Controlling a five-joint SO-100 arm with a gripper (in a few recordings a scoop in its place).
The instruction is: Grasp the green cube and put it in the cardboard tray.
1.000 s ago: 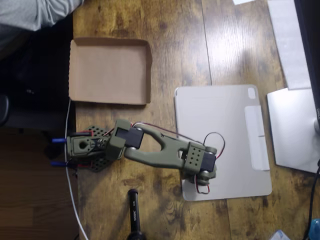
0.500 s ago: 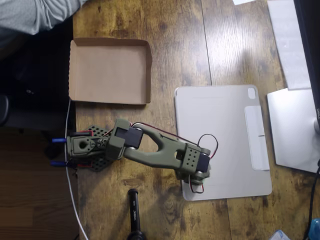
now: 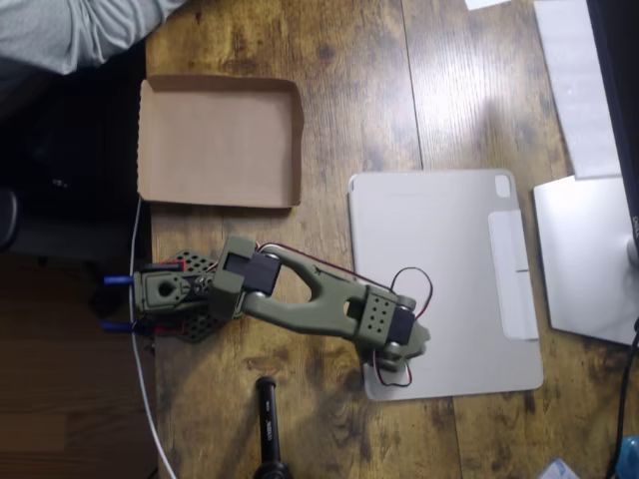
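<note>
The cardboard tray [image 3: 220, 140] lies at the upper left of the wooden table with nothing in it. My olive-green arm reaches right from its base [image 3: 165, 297] to the lower left corner of a grey pad. The gripper [image 3: 401, 345] points down over that corner. From above, the wrist body covers its fingers, so how the jaws stand cannot be made out. The green cube is hidden from view, and whether it sits under the gripper cannot be told.
The flat grey tablet-like pad [image 3: 449, 269] fills the middle right. A silver monitor stand and papers [image 3: 574, 80] lie at the right edge. A black cylinder [image 3: 268, 424] lies at the bottom. A person's grey sleeve [image 3: 80, 30] shows at the top left.
The arm's head has drawn back left, towards the base, and slightly lower, staying over the pad's lower left corner. The red wire loop shifted with it.
</note>
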